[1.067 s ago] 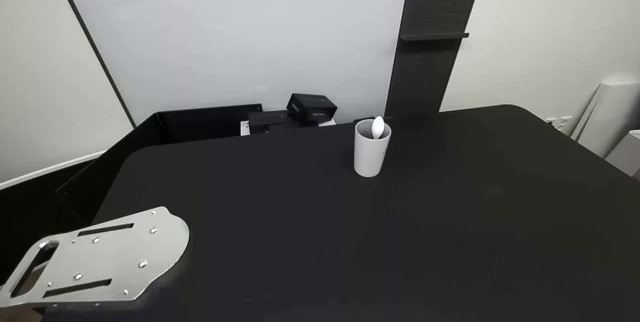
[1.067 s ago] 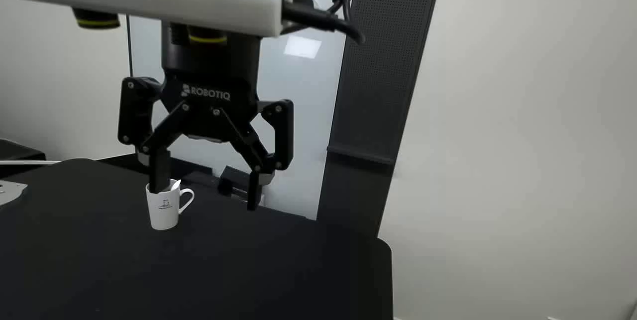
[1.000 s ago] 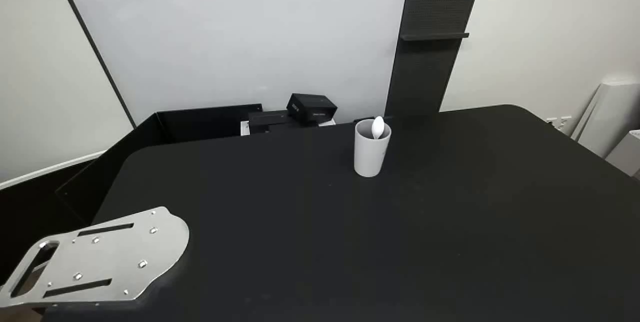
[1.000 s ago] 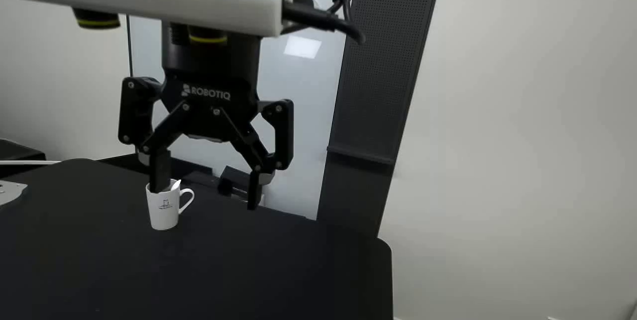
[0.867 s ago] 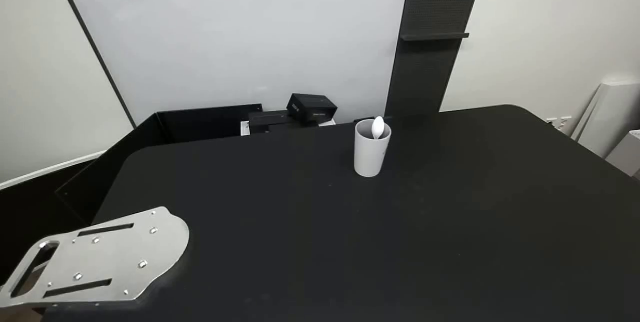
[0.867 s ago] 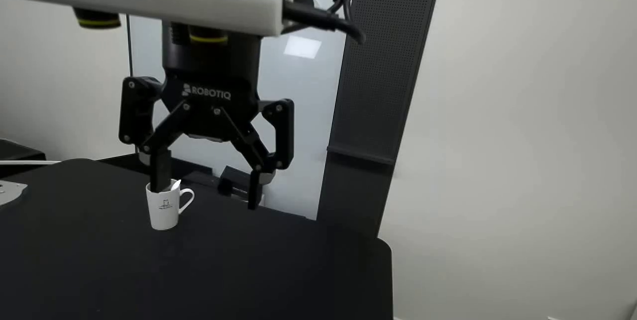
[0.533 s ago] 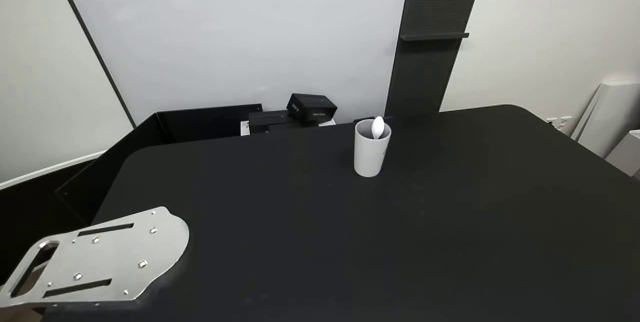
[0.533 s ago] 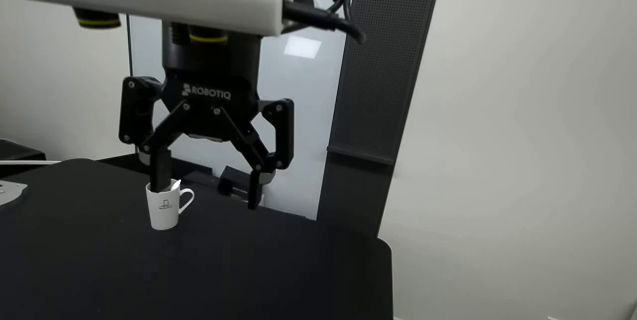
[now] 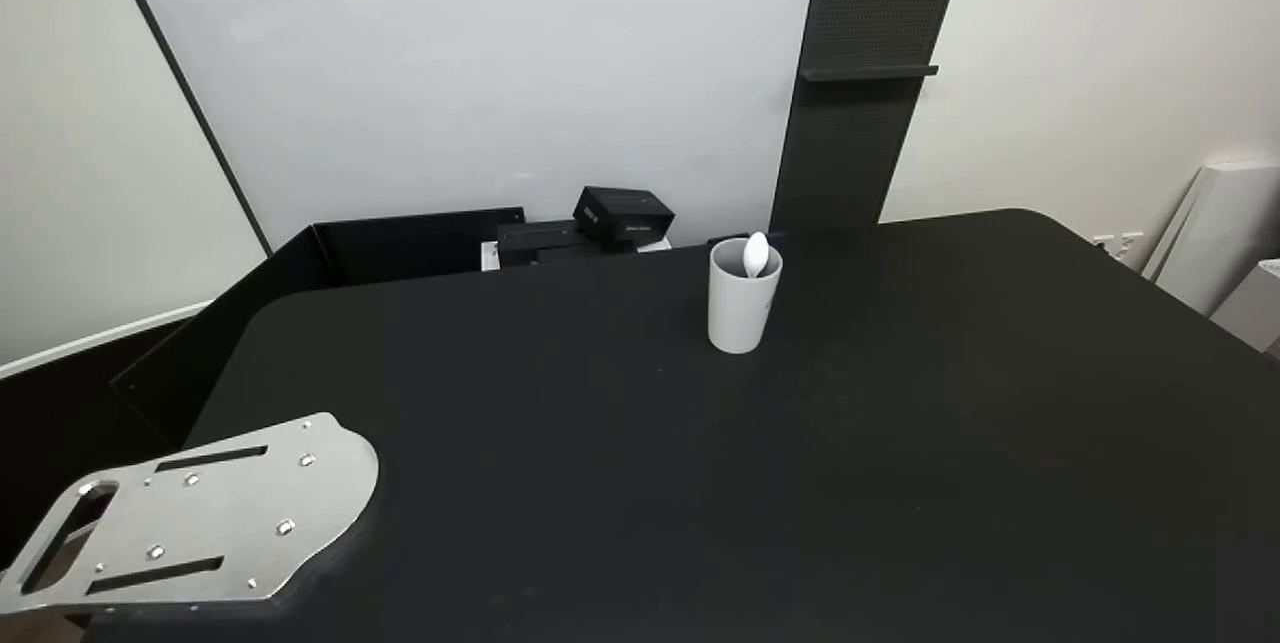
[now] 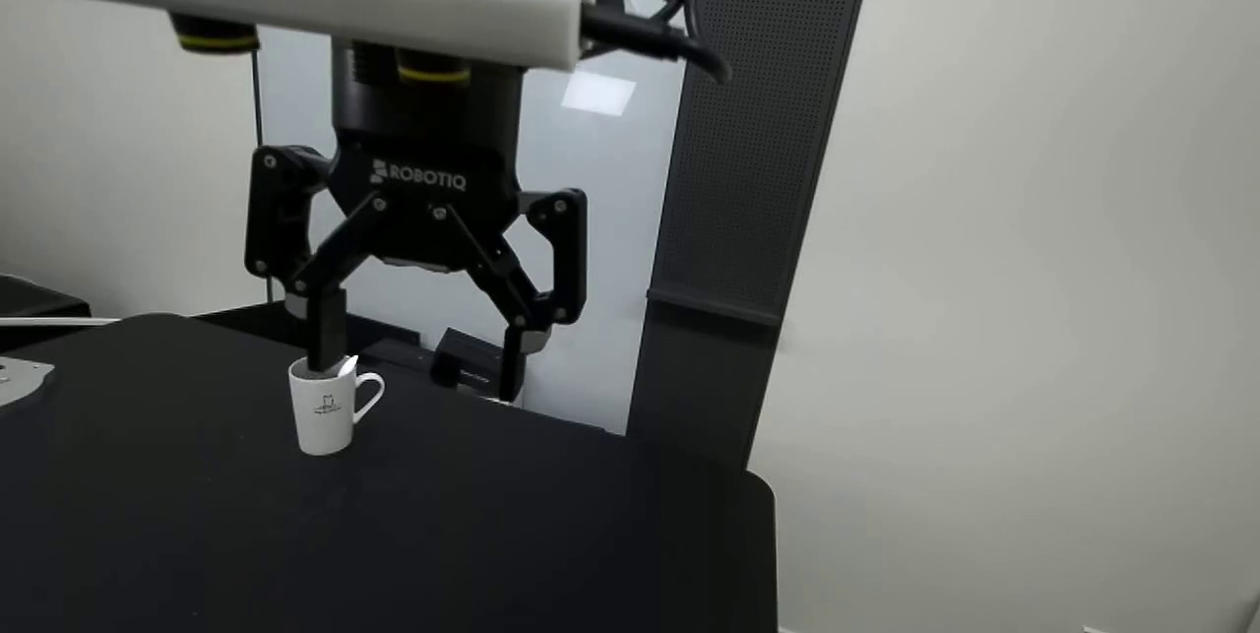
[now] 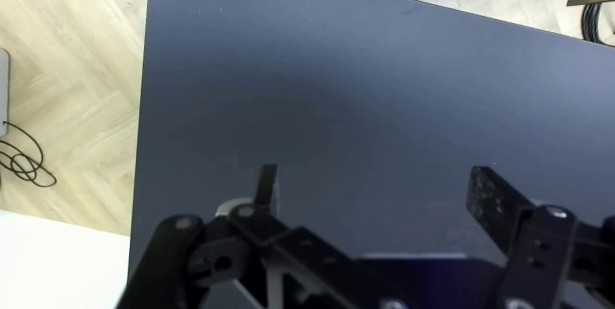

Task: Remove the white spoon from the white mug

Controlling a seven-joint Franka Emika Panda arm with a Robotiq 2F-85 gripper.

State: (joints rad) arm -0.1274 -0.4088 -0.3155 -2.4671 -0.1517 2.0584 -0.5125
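Observation:
The white mug (image 9: 738,315) stands upright on the black table; it also shows in an exterior view (image 10: 323,424) with its handle and a small dark print. The white spoon (image 9: 756,255) stands in the mug with its rounded end above the rim; its tip also shows in an exterior view (image 10: 348,366). My gripper (image 10: 418,379) is open and empty, pointing down. One finger hides part of the mug's rim there, but the gripper is apart from the mug. In the wrist view the open gripper (image 11: 375,169) is over bare table; mug and spoon are out of view.
A silver metal plate (image 9: 230,513) sits at the table's (image 9: 600,483) near left edge. Black boxes (image 9: 624,215) lie beyond the back edge, by the wall. A dark perforated panel (image 9: 870,13) stands behind the table. In the wrist view a cable (image 11: 24,167) lies on the floor.
My gripper has moved slightly up and to the right in an exterior view during the last half second, staying open. The mug and spoon have not moved.

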